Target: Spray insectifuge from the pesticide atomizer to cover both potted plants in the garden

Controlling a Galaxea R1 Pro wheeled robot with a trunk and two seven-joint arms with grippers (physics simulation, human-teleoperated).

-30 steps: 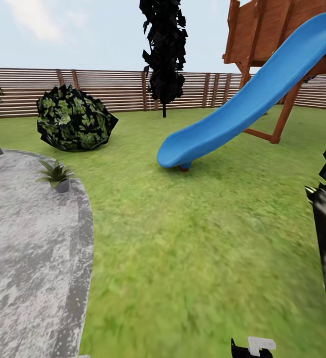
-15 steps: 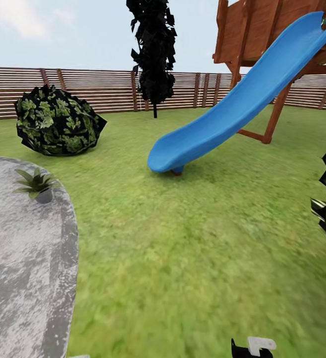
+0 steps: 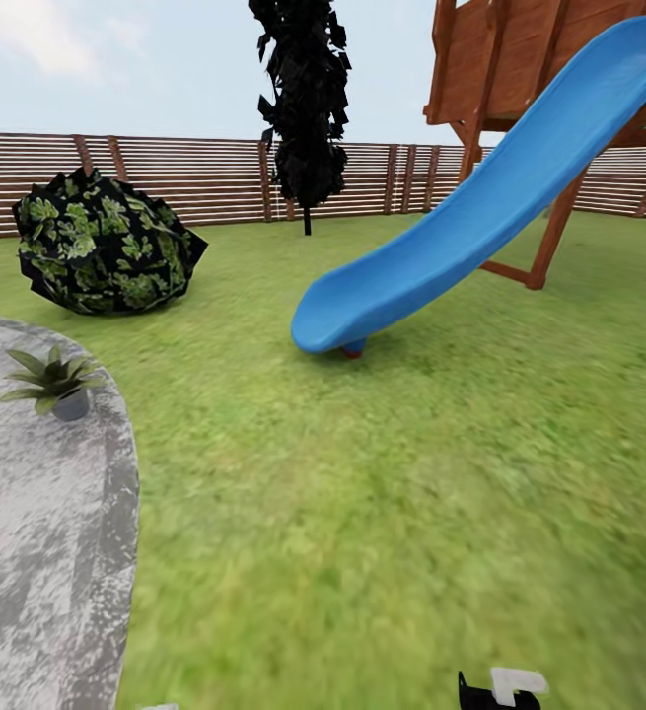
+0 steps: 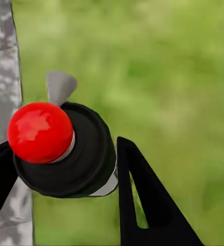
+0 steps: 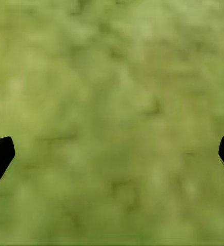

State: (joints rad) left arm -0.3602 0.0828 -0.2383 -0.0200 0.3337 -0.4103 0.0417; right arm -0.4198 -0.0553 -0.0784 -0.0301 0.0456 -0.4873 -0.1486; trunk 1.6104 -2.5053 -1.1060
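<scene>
Now, left gripper (image 4: 60, 169): we pinch the atomizer (image 4: 65, 154).
Right gripper (image 5: 112, 154): jaws spread.
Plant (image 3: 54, 380): frame's left, on patio (image 3: 36, 552).

Glossy blue plastic slide (image 3: 461, 212), slatted brown wood fence (image 3: 204, 182) (matt), mottled rough grey patio (image 3: 36, 552).

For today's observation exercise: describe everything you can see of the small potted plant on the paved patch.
The potted plant is a low rosette of pointed green leaves spreading outward from a small grey pot. The pot looks smooth, like stone or plastic, and stands upright. It rests on the grey mottled patio, close to that paving's edge where the lawn begins. Nothing else touches it. A dark leafy bush sits on the grass behind it, well apart.
</scene>
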